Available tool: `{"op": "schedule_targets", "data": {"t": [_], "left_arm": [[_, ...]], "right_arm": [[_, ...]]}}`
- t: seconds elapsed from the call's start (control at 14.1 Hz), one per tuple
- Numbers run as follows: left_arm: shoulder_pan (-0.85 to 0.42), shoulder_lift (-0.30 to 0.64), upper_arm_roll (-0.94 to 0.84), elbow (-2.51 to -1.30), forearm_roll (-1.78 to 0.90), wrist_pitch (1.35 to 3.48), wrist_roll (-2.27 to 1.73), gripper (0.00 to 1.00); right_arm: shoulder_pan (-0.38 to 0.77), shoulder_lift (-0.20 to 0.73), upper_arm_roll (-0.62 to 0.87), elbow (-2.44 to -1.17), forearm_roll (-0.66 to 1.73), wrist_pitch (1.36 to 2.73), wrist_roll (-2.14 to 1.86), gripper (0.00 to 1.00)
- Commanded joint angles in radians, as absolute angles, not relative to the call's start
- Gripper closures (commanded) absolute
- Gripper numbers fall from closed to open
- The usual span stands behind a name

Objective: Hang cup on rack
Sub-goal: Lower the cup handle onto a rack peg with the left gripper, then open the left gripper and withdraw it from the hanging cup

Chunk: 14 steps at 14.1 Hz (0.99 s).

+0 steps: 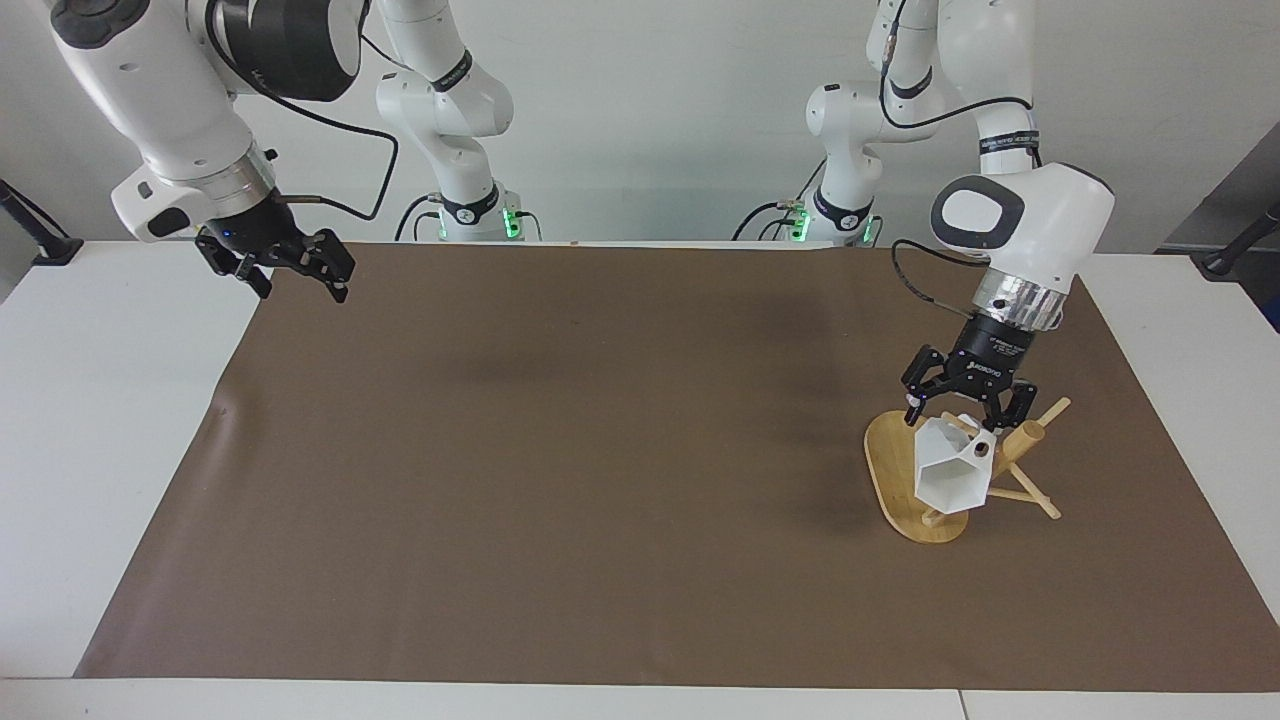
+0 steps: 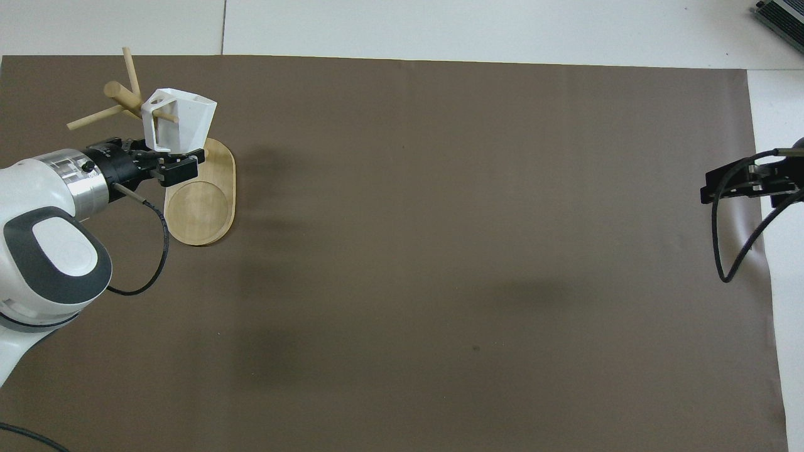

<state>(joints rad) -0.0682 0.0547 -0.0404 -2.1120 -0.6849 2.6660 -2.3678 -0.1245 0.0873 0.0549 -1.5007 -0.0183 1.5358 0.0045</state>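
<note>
The left gripper (image 1: 966, 412) hovers with fingers spread wide, grasping nothing, just above the cup (image 1: 948, 472). The cup hangs by its handle hole on a peg of the rack (image 1: 905, 480) at the left arm's end of the brown mat (image 1: 600, 450). In the facing view its long axis tilts, the hexagonal mouth pointing toward seven o'clock. The right gripper (image 1: 292, 268) waits, fingers apart, over the mat's edge at the right arm's end.
</note>
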Motion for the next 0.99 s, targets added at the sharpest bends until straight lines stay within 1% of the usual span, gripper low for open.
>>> {"op": "schedule_targets", "data": {"t": [0.0, 0.21, 0.42, 0.57, 0.92], "left_arm": [[-0.014, 0.043, -0.04, -2.06, -0.562, 2.531, -2.382, 0.0], [-0.008, 0.038, -0.04, -2.01, -0.395, 2.427, -2.378, 0.0], [-0.009, -0.009, -0.04, -2.003, -0.29, 2.369, -2.332, 0.0], [-0.009, -0.04, -0.038, -1.993, -0.273, 2.297, -2.199, 0.0], [0.043, -0.06, -0.026, -1.911, -0.262, 2.082, -1.777, 0.0]], "right_arm": [[-0.132, 0.064, 0.057, -1.535, -0.009, 1.563, 0.017, 0.0], [-0.132, 0.064, 0.057, -1.536, -0.009, 1.563, 0.012, 0.0], [-0.132, 0.066, 0.054, -1.534, -0.009, 1.562, 0.012, 0.0], [-0.132, 0.064, 0.052, -1.532, 0.0, 1.56, 0.014, 0.0], [-0.132, 0.064, 0.051, -1.532, 0.0, 1.56, 0.017, 0.0]]}}
